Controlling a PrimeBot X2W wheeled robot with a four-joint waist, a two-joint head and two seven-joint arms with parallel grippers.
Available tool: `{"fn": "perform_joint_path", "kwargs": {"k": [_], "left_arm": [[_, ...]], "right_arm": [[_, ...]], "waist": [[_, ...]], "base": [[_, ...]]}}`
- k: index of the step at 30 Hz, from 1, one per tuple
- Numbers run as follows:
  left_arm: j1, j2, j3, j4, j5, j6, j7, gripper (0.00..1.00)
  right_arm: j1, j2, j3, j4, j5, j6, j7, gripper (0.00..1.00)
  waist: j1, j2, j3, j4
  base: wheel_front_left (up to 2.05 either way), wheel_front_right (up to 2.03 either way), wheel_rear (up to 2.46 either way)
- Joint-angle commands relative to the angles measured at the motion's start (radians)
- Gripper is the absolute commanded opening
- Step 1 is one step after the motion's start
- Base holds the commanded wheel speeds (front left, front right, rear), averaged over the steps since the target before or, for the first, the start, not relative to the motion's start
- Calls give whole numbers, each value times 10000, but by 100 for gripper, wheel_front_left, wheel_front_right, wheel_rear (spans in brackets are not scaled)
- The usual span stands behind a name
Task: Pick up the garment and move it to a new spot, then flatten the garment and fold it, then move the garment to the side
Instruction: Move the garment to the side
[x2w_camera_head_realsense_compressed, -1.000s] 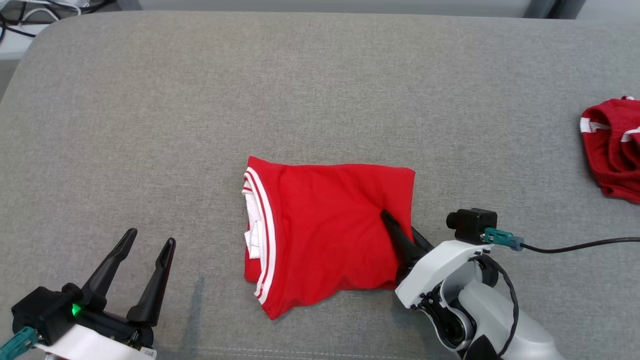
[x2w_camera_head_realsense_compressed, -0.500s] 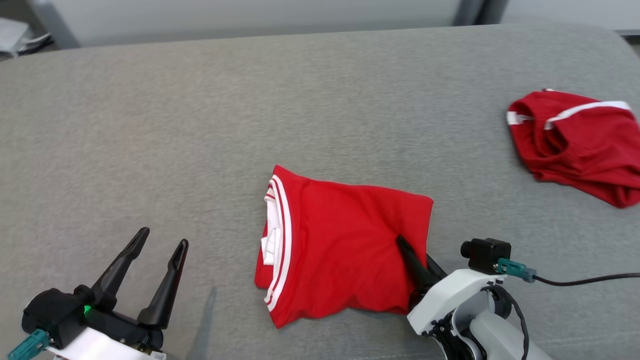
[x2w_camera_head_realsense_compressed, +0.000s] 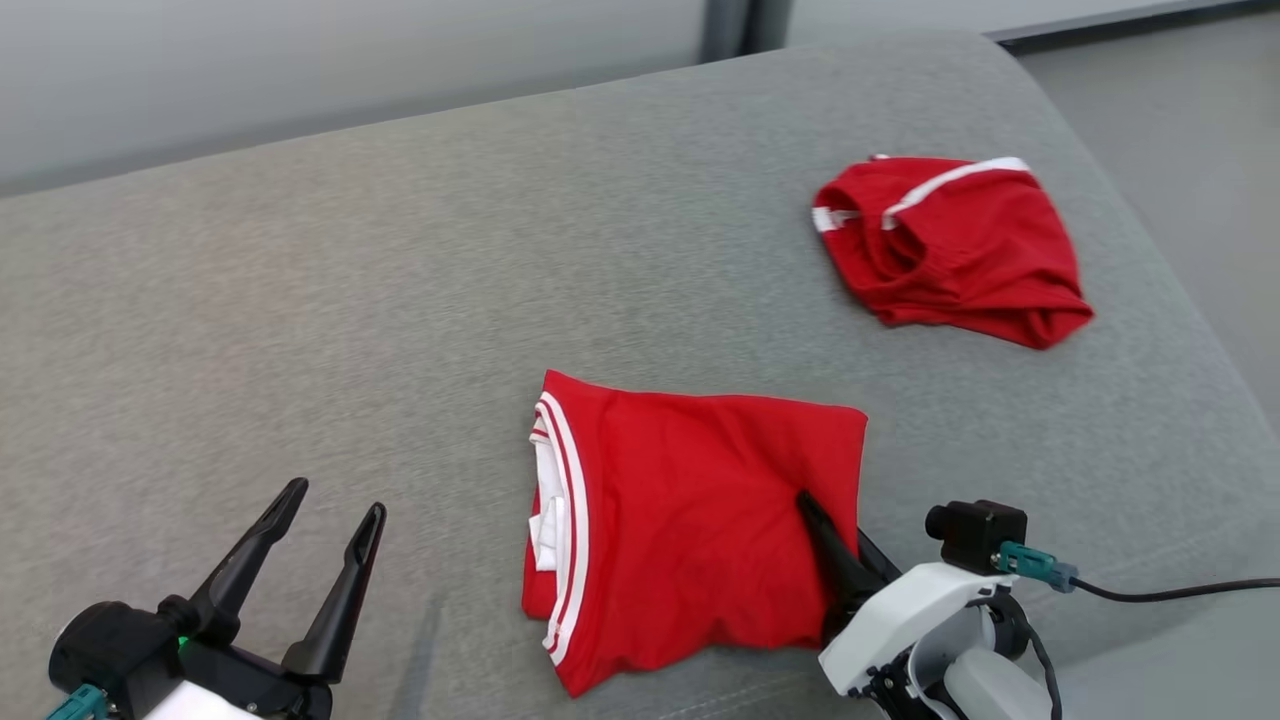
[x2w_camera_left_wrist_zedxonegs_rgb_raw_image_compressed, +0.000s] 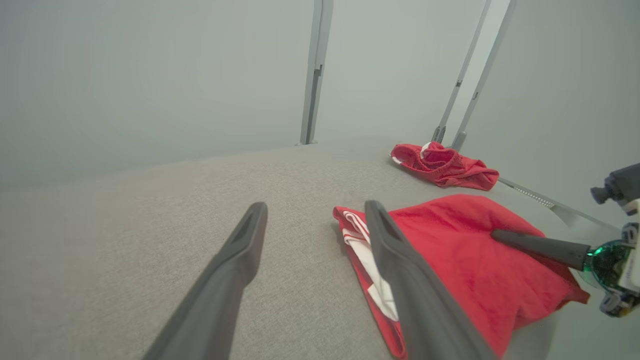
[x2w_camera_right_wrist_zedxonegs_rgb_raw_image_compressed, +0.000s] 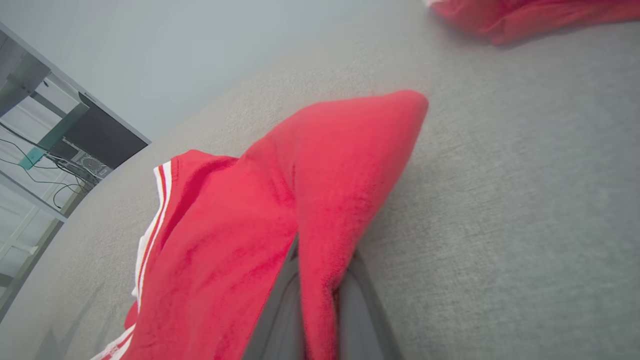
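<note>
A folded red garment (x2w_camera_head_realsense_compressed: 690, 530) with white-striped trim lies on the grey cushion (x2w_camera_head_realsense_compressed: 400, 250), near its front edge. My right gripper (x2w_camera_head_realsense_compressed: 828, 515) is shut on the garment's right edge, one finger on top of the cloth and one beneath it. In the right wrist view the red garment (x2w_camera_right_wrist_zedxonegs_rgb_raw_image_compressed: 280, 210) bunches up between the closed fingers of my right gripper (x2w_camera_right_wrist_zedxonegs_rgb_raw_image_compressed: 317, 300). My left gripper (x2w_camera_head_realsense_compressed: 337, 498) stands open to the left of the garment, apart from it. The left wrist view has my left gripper (x2w_camera_left_wrist_zedxonegs_rgb_raw_image_compressed: 315, 206) open, the garment (x2w_camera_left_wrist_zedxonegs_rgb_raw_image_compressed: 465, 250) beyond its right finger and a right gripper finger (x2w_camera_left_wrist_zedxonegs_rgb_raw_image_compressed: 530, 242) lying on the cloth.
A second, crumpled red garment (x2w_camera_head_realsense_compressed: 950, 250) lies at the back right of the cushion, also in the left wrist view (x2w_camera_left_wrist_zedxonegs_rgb_raw_image_compressed: 442, 165). The cushion's rounded right edge (x2w_camera_head_realsense_compressed: 1150, 260) drops to grey floor (x2w_camera_head_realsense_compressed: 1200, 100). A pale wall runs behind.
The head view has swung to the right, bringing the second garment and the cushion's right edge fully into view. The held garment now lies nearer that second garment. Neither gripper has changed state.
</note>
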Motion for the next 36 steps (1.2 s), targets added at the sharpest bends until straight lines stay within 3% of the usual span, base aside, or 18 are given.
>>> {"fn": "perform_joint_path", "kwargs": {"k": [1, 9, 16, 24, 36], "left_arm": [[-147, 231, 478, -334, 147, 4, -59, 100], [55, 468, 619, -764, 193, 4, -59, 100], [149, 855, 626, -1035, 96, 4, -59, 100], [152, 1458, 590, -1421, -62, 4, -59, 100], [-97, 1812, 443, -1959, -159, 4, -59, 100]], "right_arm": [[174, 64, 35, -255, -147, 29, -108, 0], [350, 64, -212, -544, -482, 29, -108, 0], [-77, 64, -752, -767, -1787, 29, -108, 0], [-1625, 64, -3122, -1557, -4724, 29, 168, 0], [-2943, 64, -5880, -2514, -6869, 29, 1866, 0]], "waist": [[0, 0, 51, -503], [0, 0, 515, -1139], [0, 0, 980, -1125], [0, 0, 1528, -549], [0, 0, 2006, 303]], "base": [[0, 0, 0], [0, 0, 0], [0, 0, 0], [0, 0, 0], [0, 0, 0]]}}
